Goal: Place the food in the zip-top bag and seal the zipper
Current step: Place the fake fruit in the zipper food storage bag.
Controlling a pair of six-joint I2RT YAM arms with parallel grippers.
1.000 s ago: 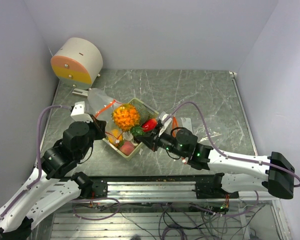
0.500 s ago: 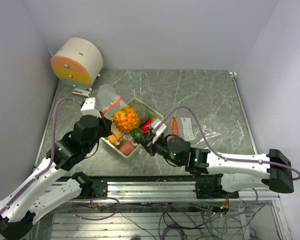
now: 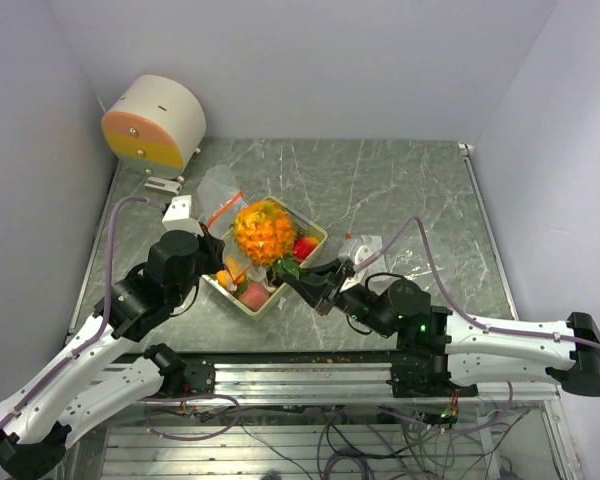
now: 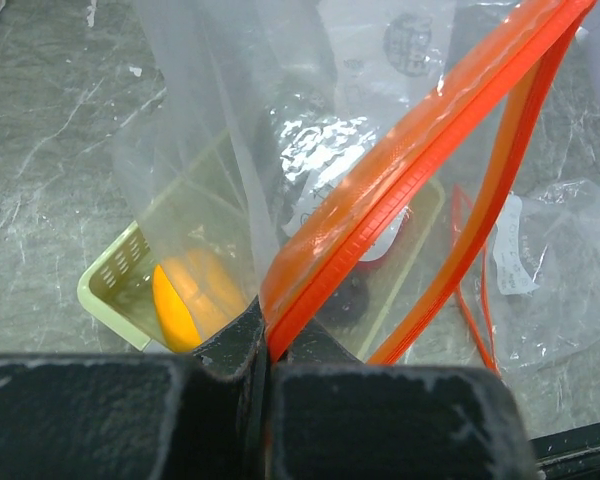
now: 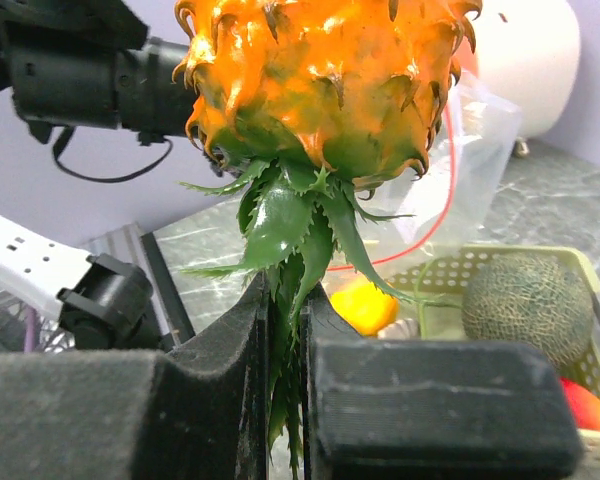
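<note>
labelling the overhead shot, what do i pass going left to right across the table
round white and orange drum → zip-top bag → orange pineapple → red mango → flat clear plastic

The far and right parts of the table (image 3: pixel 430 190) lie open. At the left, the pineapple (image 3: pixel 263 230) hangs over the basket (image 3: pixel 302 220) and bars the way down into it. The zip-top bag (image 3: pixel 218 190) stands just beside them, its orange zipper lips only narrowly apart. A white and orange drum (image 3: pixel 152 122) fills the far left corner.
</note>
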